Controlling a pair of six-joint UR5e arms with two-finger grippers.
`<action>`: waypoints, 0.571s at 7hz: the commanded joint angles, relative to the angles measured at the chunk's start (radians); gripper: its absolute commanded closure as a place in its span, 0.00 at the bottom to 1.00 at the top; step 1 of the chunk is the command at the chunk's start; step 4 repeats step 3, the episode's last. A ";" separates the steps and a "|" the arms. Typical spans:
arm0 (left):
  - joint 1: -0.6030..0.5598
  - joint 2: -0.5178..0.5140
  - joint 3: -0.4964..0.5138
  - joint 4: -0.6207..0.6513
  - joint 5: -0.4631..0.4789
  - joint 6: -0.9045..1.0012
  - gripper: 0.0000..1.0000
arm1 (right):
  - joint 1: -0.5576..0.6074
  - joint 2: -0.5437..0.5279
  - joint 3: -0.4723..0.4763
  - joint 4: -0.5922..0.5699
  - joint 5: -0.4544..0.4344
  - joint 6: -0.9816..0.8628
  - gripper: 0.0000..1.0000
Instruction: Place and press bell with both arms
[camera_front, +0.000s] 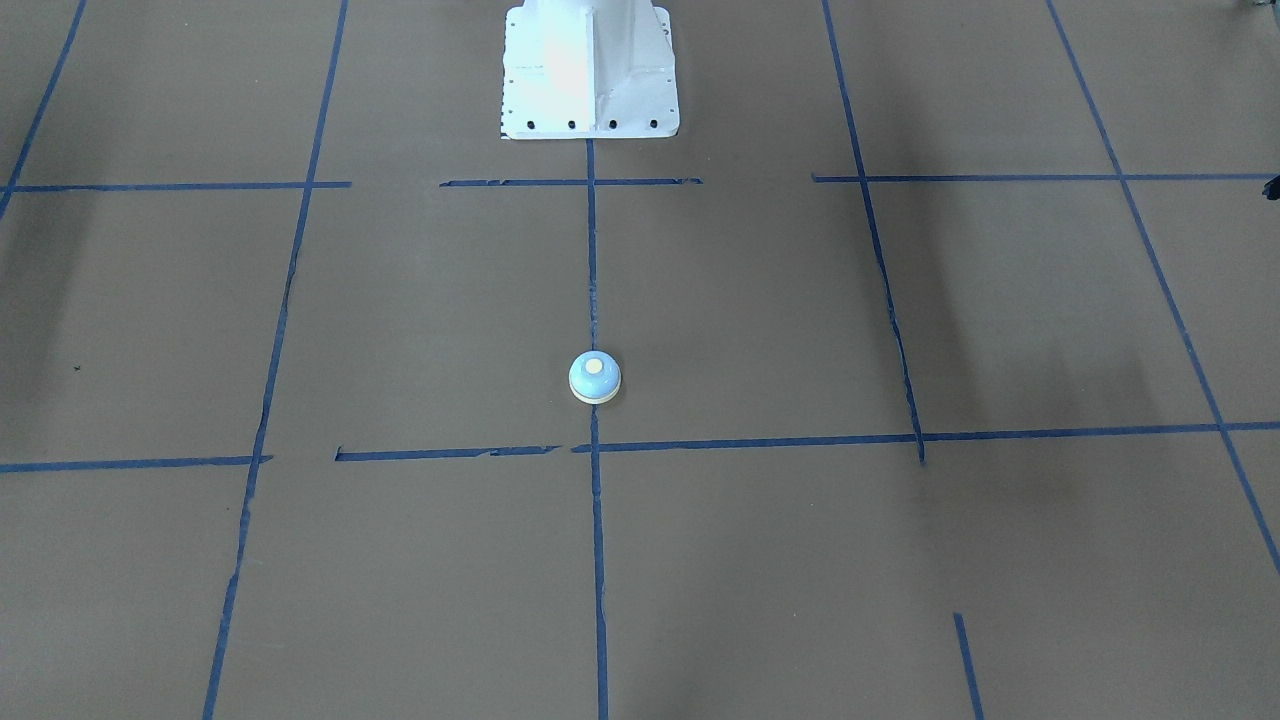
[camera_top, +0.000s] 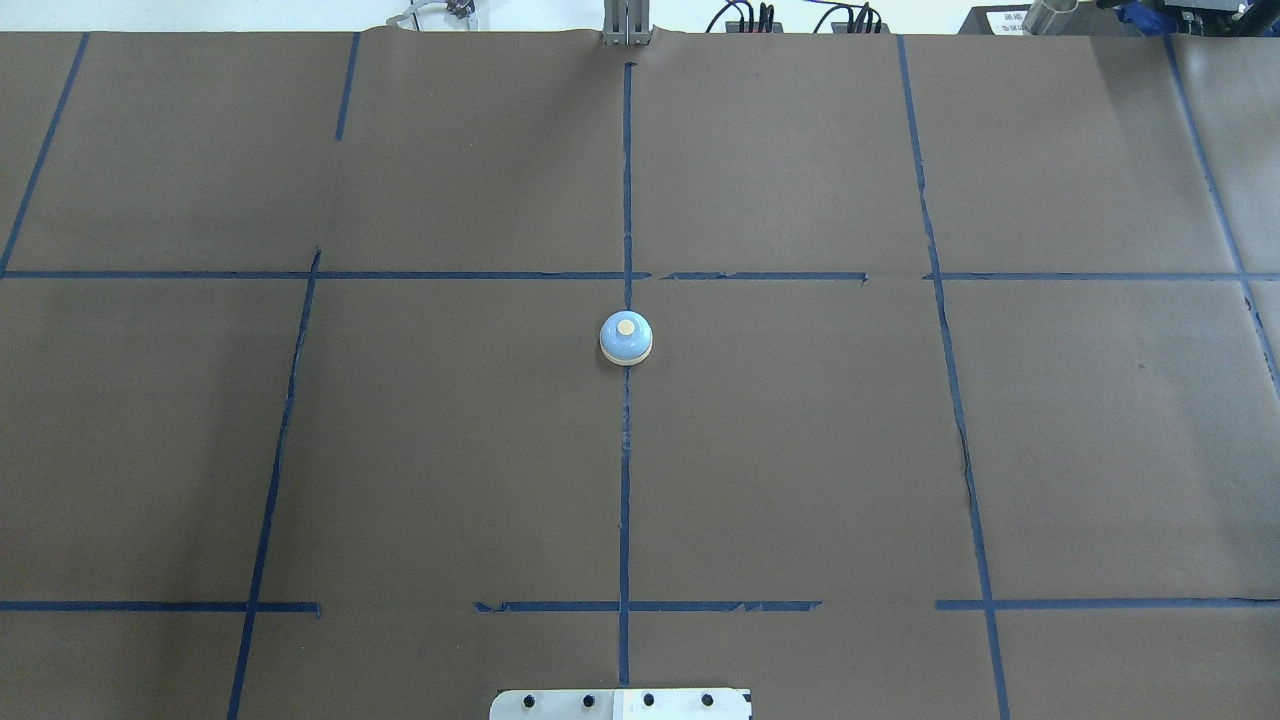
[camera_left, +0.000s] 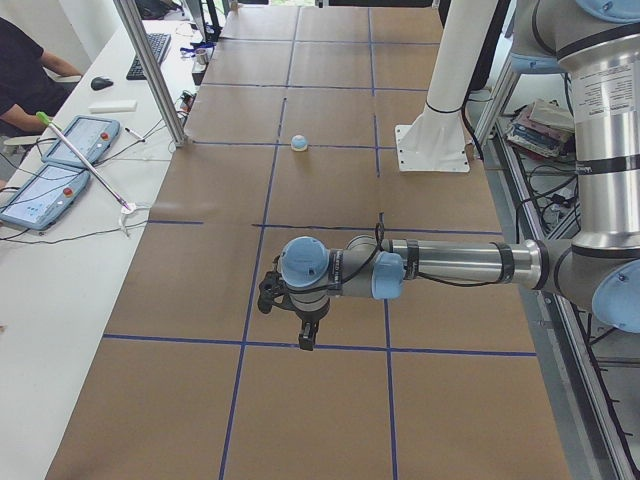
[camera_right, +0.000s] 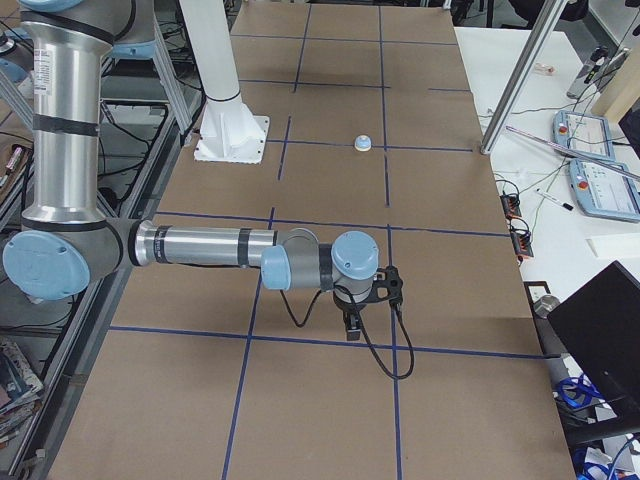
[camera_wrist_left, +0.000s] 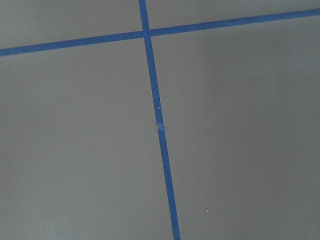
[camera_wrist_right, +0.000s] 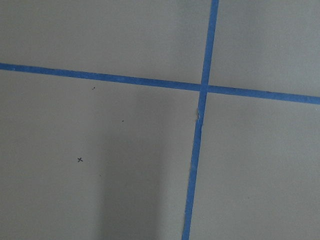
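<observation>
Grippers both point down over the brown table (camera_top: 450, 450), each near a crossing of blue tape lines (camera_top: 624, 500). Left gripper (camera_left: 305, 338) shows only in the side view, so cannot tell if its fingers are apart or together. Same for the right gripper (camera_right: 352, 325), state unreadable. Left arm (camera_left: 450, 265) and right arm (camera_right: 200, 245) stretch out level from the robot's side. Bell (camera_top: 626, 338) sits upright mid-table on the centre tape line, button up, well apart from both grippers, out in front of the white pedestal (camera_front: 590, 70)
</observation>
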 joint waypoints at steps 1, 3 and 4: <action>0.002 -0.006 -0.011 0.055 0.075 0.002 0.00 | -0.002 0.026 0.002 -0.047 -0.044 0.002 0.00; -0.001 -0.006 -0.031 0.052 0.114 0.002 0.00 | -0.002 0.004 -0.001 -0.047 -0.040 0.000 0.00; -0.001 -0.006 -0.031 0.052 0.114 0.002 0.00 | -0.002 0.004 -0.001 -0.047 -0.040 0.000 0.00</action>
